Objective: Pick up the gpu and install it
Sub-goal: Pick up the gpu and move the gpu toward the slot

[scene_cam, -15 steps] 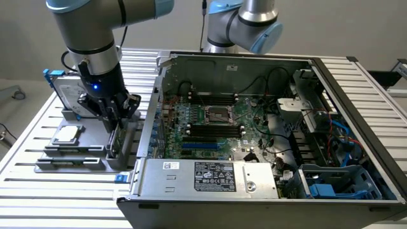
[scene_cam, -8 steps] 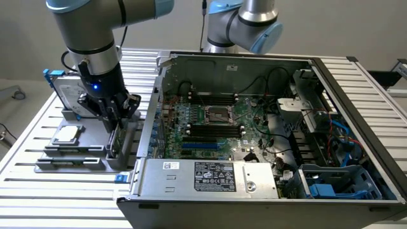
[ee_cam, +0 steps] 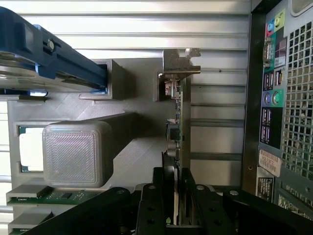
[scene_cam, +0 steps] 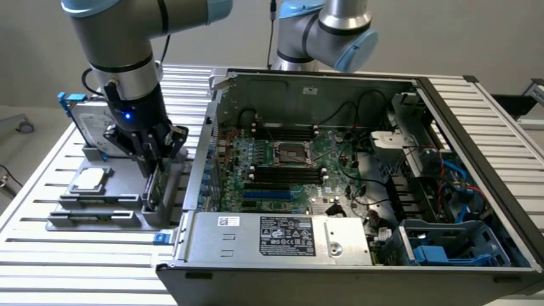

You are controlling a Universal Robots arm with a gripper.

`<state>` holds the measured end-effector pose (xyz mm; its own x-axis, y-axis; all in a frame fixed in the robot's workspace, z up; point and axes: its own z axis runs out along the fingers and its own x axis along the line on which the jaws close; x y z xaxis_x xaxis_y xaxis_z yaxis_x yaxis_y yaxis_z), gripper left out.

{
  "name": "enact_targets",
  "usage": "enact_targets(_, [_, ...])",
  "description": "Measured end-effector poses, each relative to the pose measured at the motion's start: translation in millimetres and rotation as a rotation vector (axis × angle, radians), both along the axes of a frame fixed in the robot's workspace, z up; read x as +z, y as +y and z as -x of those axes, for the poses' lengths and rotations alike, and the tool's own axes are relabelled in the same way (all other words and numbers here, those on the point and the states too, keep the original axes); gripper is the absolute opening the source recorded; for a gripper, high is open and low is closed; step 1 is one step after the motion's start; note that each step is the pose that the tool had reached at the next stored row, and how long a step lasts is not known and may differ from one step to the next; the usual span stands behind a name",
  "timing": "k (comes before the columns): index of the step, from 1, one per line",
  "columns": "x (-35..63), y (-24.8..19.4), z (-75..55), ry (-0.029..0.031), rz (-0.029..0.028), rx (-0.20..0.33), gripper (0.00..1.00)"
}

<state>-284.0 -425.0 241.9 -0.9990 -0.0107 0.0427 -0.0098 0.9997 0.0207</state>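
Observation:
The gpu (scene_cam: 158,186) stands on edge in a slot of the grey holder (scene_cam: 93,220) at the exterior view's left, beside the open computer case (scene_cam: 442,127). In the wrist view the gpu (ee_cam: 179,117) appears edge-on, a thin dark board with its silver bracket (ee_cam: 179,61) at the far end. My gripper (scene_cam: 151,167) is lowered over the card. In the wrist view the gripper (ee_cam: 172,208) straddles it, with the black fingers (ee_cam: 149,205) pressed against both faces. The card still sits in the holder.
A silver hard drive with a blue frame (scene_cam: 85,118) stands in the same holder, and a square CPU chip (scene_cam: 91,180) lies flat nearby. The motherboard (scene_cam: 289,159) lies in the case. A second arm (scene_cam: 327,32) rises behind the case. The case's rear panel (ee_cam: 281,98) is close beside the card.

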Motion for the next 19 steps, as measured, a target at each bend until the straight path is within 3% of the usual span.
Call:
enact_targets(10, [26.1,0.0,0.0,0.0001,-0.0146,0.0,0.26])
enact_targets(19, [61.8,0.0,0.0,0.0001,-0.0192,0.0,0.26])
